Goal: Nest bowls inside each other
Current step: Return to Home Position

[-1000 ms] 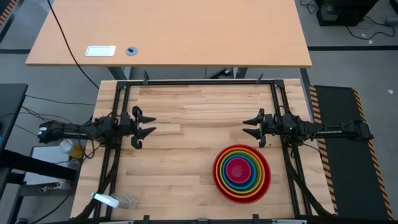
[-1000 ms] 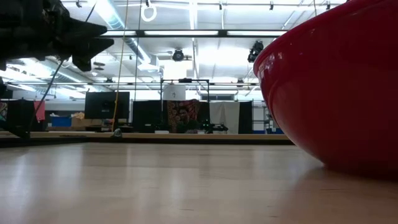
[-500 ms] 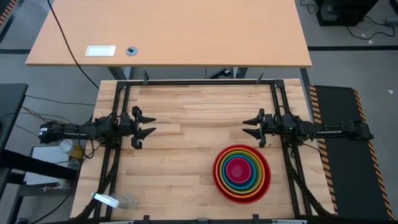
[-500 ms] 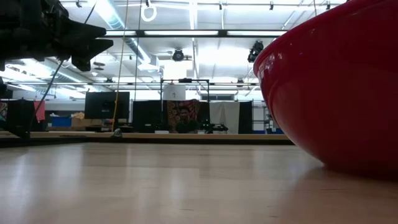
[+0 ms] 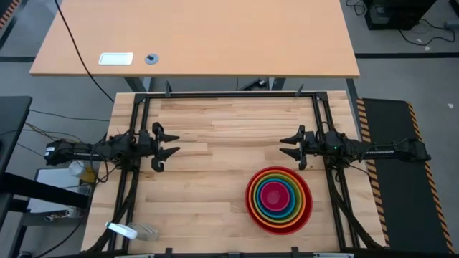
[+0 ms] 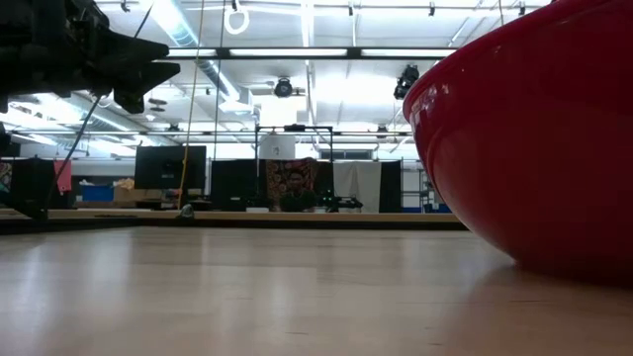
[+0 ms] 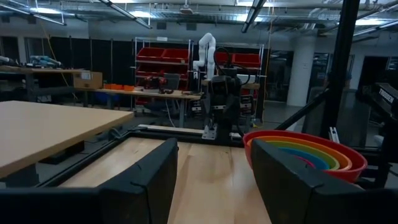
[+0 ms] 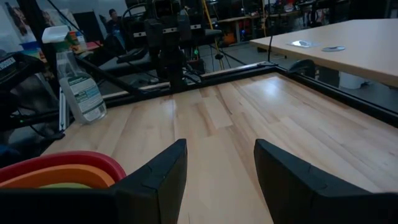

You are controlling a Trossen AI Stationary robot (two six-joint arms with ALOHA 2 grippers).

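Observation:
The bowls (image 5: 279, 199) stand nested in one stack on the table's near right: red outermost, then orange, lime green and blue, with magenta-pink in the middle. The red bowl's base rests on the wood, and its wall (image 6: 534, 148) fills the right of the low view. The stack also shows in the left wrist view (image 7: 305, 152) and at the edge of the right wrist view (image 8: 56, 171). My left gripper (image 5: 166, 146) hovers open at the table's left edge, pointing right. My right gripper (image 5: 292, 147) hovers open at the right edge, pointing left, just beyond the bowls.
A black frame (image 5: 229, 94) runs around the wooden table top. A spray bottle (image 8: 81, 87) stands on the table's near left corner. A larger desk (image 5: 193, 36) with a white card and a small disc lies beyond the far edge. Bare wood spans the middle and far part.

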